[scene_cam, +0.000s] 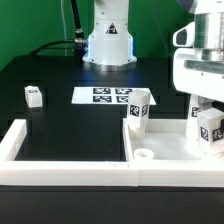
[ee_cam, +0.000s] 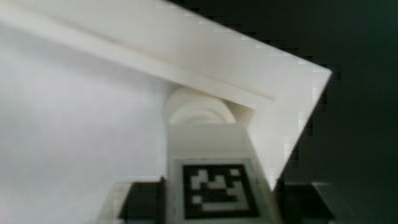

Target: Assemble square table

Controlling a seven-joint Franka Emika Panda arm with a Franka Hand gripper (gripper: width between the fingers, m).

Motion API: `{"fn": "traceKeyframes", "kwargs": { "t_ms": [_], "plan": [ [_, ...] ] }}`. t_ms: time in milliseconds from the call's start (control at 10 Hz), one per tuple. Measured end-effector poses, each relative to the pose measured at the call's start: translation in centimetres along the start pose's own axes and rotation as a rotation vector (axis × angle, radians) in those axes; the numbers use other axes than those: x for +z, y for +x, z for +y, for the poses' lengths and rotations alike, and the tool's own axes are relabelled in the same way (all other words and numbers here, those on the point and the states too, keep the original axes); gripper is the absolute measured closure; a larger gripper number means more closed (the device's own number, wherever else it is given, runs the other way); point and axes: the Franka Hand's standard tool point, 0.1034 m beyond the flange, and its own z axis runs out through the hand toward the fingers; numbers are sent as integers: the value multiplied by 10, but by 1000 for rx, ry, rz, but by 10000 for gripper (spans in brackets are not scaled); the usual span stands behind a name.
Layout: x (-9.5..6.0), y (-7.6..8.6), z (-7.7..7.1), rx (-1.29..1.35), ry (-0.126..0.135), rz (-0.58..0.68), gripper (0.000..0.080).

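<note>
The two-finger gripper (scene_cam: 208, 112) is over at the exterior view's right, clenched on a small white leg block with a black-and-white tag (scene_cam: 210, 128). It holds that block just over the white plastic square slab with a raised rim (scene_cam: 172, 150). The slab lies at the near right of the black table (scene_cam: 60, 125), right beside the long white U-shaped border wall (scene_cam: 60, 168). One round corner hole (scene_cam: 143, 157) shows near the slab's front edge.

A second white tagged leg block (scene_cam: 138, 108) stands upright at the slab's far corner on the exterior view's left, near the gripper but apart from it. A third small white leg block (scene_cam: 33, 96) sits well away toward the exterior view's left. The marker board (scene_cam: 110, 95) lies flat between that third block and the slab, in front of the robot's white base (scene_cam: 108, 40).

In the wrist view the held block's tag face sits squarely between two dark fingers (ee_cam: 135, 197), one on each side. Just beyond it is a rounded opening (ee_cam: 210, 108), tucked into the angle where two lengths of the slab's rim meet. In the exterior view that corner is at the right edge, below the held block. The other blocks, the marker board and the base show only in the exterior view.
</note>
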Motion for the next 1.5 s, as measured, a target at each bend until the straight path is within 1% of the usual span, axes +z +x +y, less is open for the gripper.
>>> {"fn": "traceKeyframes", "kwargs": {
  "t_ms": [100, 400, 500, 600, 700, 800, 900, 1000, 1100, 1300, 1400, 1500],
  "plan": [
    [0, -2, -1, 99, 3, 2, 507],
    [0, -6, -1, 280, 5, 1, 507],
    [0, -6, -1, 255, 5, 1, 507],
    [0, -6, -1, 228, 4, 1, 448],
    [0, -6, -1, 220, 5, 2, 448],
    [-4, -5, -3, -40, 25, 28, 243],
    [-10, -7, 5, -159, 29, 28, 179],
    [-9, -6, 8, -171, 23, 27, 179],
    [-8, -5, 8, -232, 21, 30, 155],
    [-7, -4, 8, -397, 16, 35, 151],
    [-7, -1, 8, -485, 22, 40, 151],
    [-6, 13, 8, -648, 51, 48, 151]
  ]
}}
